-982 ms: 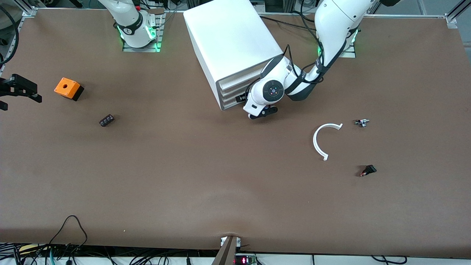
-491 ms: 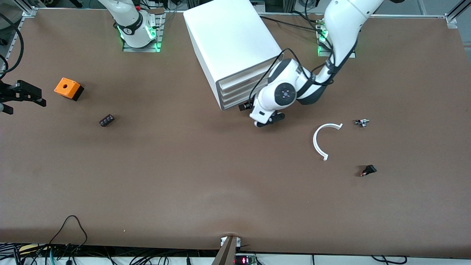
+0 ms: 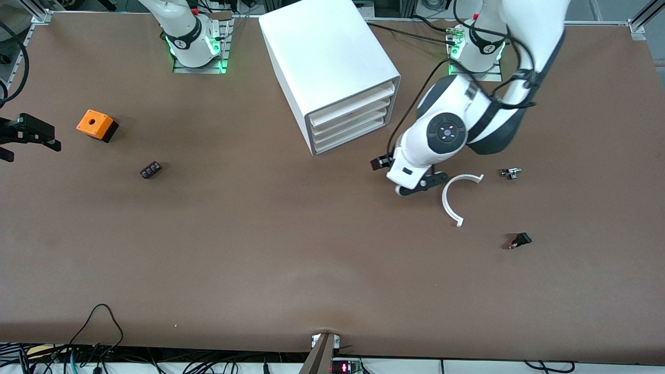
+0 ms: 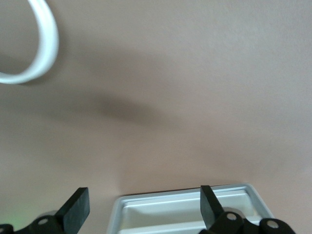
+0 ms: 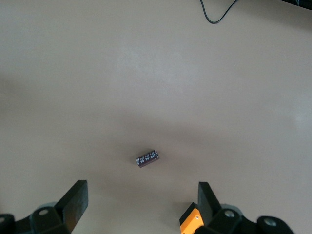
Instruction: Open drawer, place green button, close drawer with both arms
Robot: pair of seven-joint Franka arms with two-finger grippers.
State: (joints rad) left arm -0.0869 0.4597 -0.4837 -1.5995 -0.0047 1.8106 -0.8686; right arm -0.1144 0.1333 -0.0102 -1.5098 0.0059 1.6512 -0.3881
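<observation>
1. The cabinet (image 3: 327,57) stands at the bench's (image 3: 260,249) robot-side edge, between the two arm bases, with its drawer fronts angled toward the left arm's end.
2. The drawer (image 3: 349,139), lowest of the stack, sits flush with the fronts above it and looks closed.
3. The left tool (image 3: 378,162) is over bare bench just in front of the cabinet's drawer face, beside the white arc (image 3: 451,200). In the left wrist view the left tool (image 4: 141,195) has its fingers (image 4: 75,207) spread wide, with nothing between them.
4. The right tool (image 3: 28,148) hangs over the bench's edge at the right arm's end, near the orange cube (image 3: 96,124). In the right wrist view the right tool (image 5: 140,190) is spread open and empty, the cube's corner (image 5: 191,222) shows beside one finger, and the black oblong piece (image 5: 147,158) lies on the bench under it.
5. In the front view the black oblong piece (image 3: 150,170) lies nearer the camera-side edge than the cube.
6. Two tiny parts lie toward the left arm's end: a pale one (image 3: 511,173) beside the arc, and a dark one (image 3: 519,240) nearer the camera-side edge. I cannot tell whether either is the button.
</observation>
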